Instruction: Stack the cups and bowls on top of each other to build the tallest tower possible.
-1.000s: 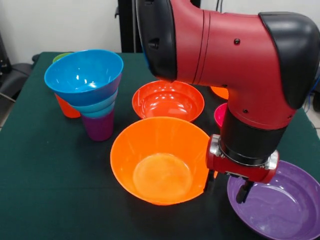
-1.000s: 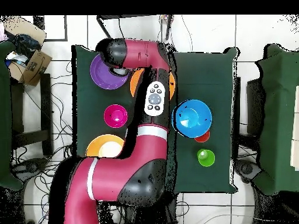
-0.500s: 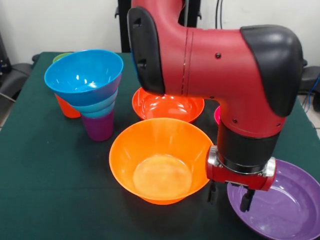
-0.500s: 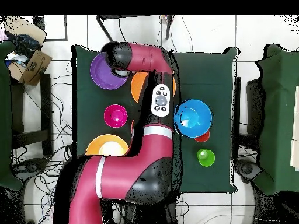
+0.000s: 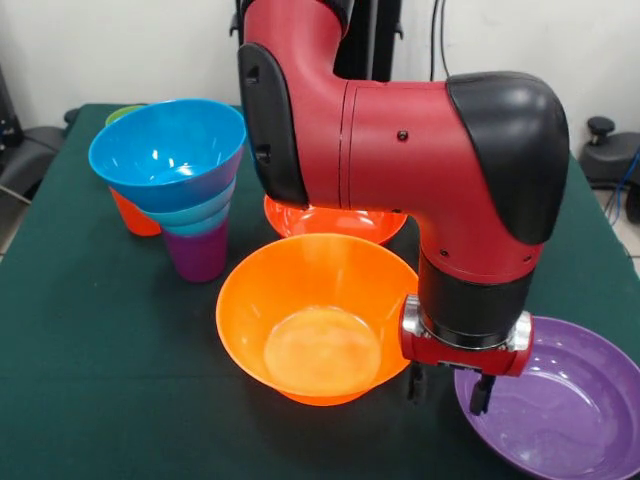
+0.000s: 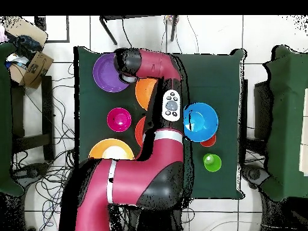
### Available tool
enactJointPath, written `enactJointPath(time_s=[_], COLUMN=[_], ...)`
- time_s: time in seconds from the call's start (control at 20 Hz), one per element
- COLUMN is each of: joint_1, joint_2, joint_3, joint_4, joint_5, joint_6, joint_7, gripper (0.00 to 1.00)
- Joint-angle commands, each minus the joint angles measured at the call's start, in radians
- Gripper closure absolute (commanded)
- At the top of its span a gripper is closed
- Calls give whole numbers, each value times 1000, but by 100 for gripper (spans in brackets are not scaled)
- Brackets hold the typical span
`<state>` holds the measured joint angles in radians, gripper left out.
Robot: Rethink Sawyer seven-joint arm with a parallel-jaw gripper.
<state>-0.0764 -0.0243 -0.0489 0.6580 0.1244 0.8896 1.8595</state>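
The tower stands at the left: a purple cup (image 5: 197, 252) carrying a teal bowl (image 5: 195, 213) and a large blue bowl (image 5: 168, 150), which also shows in the overhead view (image 6: 200, 121). An orange cup (image 5: 131, 216) and a green cup (image 5: 120, 113) stand behind it. A large orange bowl (image 5: 318, 315) sits mid-table. My gripper (image 5: 445, 390) is open and low between that bowl and the large purple bowl (image 5: 565, 405). One finger hangs over the purple bowl's rim and the other outside it. The shallow red-orange bowl (image 5: 335, 222) is partly hidden behind my arm.
In the overhead view a magenta bowl (image 6: 119, 119) and a second large orange bowl (image 6: 108, 149) lie near the robot's base. My arm hides both in the front view. The purple bowl sits near the table's front right corner (image 5: 625, 330).
My arm has swung left in the front view, and the gripper has dropped slightly and shifted towards the orange bowl. The orange bowl has slid a little left. The tower is unchanged.
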Motion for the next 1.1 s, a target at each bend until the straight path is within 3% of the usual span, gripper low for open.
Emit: enactJointPath(time_s=[0.05, 0.5, 1.1], joint_1=[-29, -66, -101], joint_2=[-9, 10, 34], joint_3=[148, 245, 306], joint_4=[128, 114, 129], joint_5=[-85, -88, -138], joint_6=[-41, 5, -8], joint_7=[-311, -415, -468], gripper=[0, 0, 0])
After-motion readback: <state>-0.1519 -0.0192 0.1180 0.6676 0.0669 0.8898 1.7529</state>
